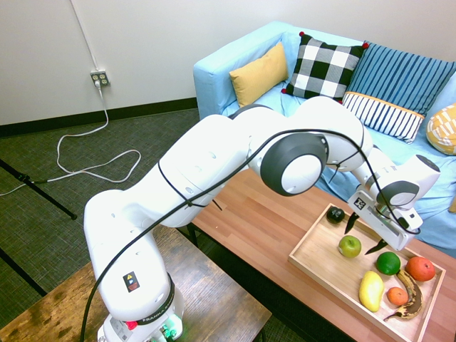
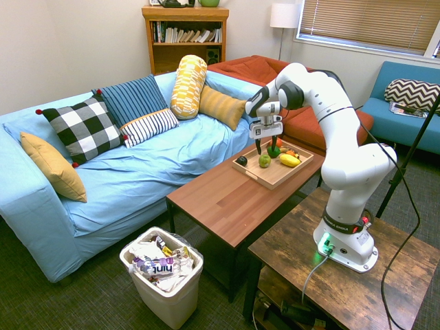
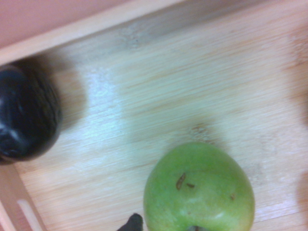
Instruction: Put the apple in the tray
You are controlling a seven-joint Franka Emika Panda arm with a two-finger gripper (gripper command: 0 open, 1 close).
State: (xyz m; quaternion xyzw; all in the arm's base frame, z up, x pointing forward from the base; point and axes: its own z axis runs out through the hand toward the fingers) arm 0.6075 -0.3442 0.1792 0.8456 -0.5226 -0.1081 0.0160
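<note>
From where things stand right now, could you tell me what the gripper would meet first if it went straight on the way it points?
Probably the green apple, just below the gripper; depth is unclear, so its fingertips might reach the tray first.

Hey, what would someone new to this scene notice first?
Probably the big white robot arm, reaching over the coffee table with its open gripper above the wooden tray. Next, perhaps, the bright fruit in that tray, especially the green apple near the gripper. Behind stands the light blue sofa with patterned cushions.
</note>
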